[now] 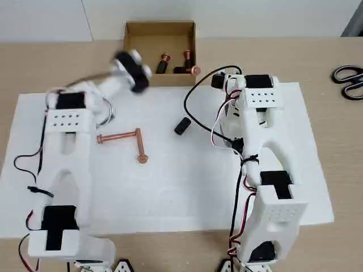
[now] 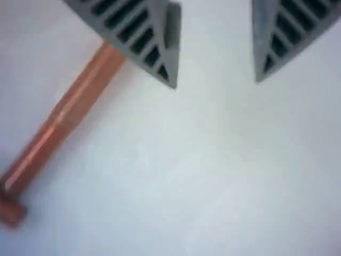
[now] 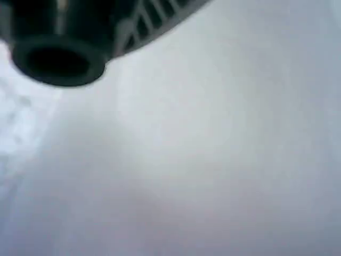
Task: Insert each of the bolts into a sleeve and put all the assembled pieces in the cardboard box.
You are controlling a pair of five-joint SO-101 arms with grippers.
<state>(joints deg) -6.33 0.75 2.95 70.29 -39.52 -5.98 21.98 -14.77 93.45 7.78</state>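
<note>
1. Box [image 1: 159, 24]: far centre of the bench [image 1: 317, 54]. It holds what look like three assembled pieces [image 1: 187, 62], copper heads showing out of black sleeves. This share is judged done.
2. Left bolt [image 1: 116, 137]: loose on the sheet [image 1: 187, 187], left of centre, lying left to right. It has no sleeve.
3. Right bolt [image 1: 140, 148]: loose, lying near to far, its far end touching or just beside the left bolt's right end. It has no sleeve.
4. Sleeve [image 1: 182, 126]: loose at the sheet's centre, right of both bolts and apart from them, empty.
5. Left tool [image 2: 216, 77]: apart and empty, low over the sheet, with one finger [image 2: 144, 37] above the shank of a bolt [image 2: 69, 117].
6. Right tool [image 3: 141, 21]: a black sleeve mouth [image 3: 58, 58] sits close against it. Whether it is clamped on this or apart cannot be told, nor whether this is the item 4 sleeve.
7. Outstanding, by judgement: two bolts to sleeve and two pieces to box, so a little over half is complete.
</note>
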